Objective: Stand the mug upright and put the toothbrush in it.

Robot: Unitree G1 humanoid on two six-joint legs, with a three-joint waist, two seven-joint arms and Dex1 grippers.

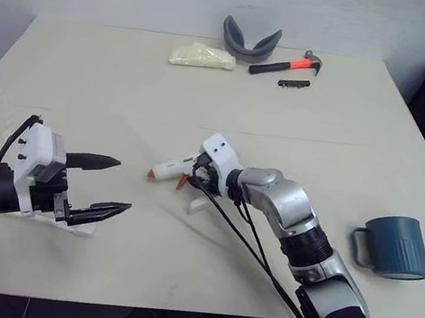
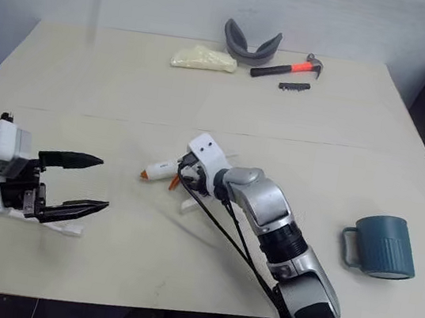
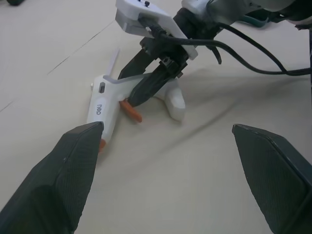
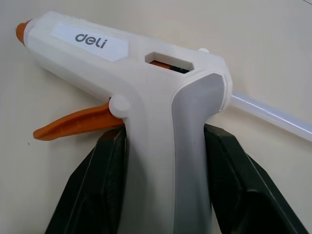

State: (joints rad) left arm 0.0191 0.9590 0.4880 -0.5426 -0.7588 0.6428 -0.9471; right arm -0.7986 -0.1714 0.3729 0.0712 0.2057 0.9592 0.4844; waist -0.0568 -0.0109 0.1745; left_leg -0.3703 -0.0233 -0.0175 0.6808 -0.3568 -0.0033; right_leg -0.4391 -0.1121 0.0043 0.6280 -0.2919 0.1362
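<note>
Right arm stretched forward and inward over the middle of the table [image 1: 128, 82], wrist bent down, right gripper [image 4: 165, 161] set on the handle of a white glue gun [image 1: 172, 170] with an orange tip. Left arm held low at the near left, left gripper [image 1: 108, 185] pointing level toward the centre, hovering clear of the tabletop. Mug [image 1: 395, 245] not upright near the right edge, handle turned toward the robot's left, well apart from both arms. Something thin and white under the left gripper (possibly the toothbrush, too hidden to tell). Along the far edge: a grey curved piece [image 1: 249, 41], a hammer [image 1: 291, 63] with an orange grip, a small black strip [image 1: 294, 83] and a pale yellow bag [image 1: 202, 56]. Left gripper spread wide, holding nothing. Right gripper clasping the glue gun handle, one black finger [image 4: 97, 190] pressed on each side just below the orange trigger.
</note>
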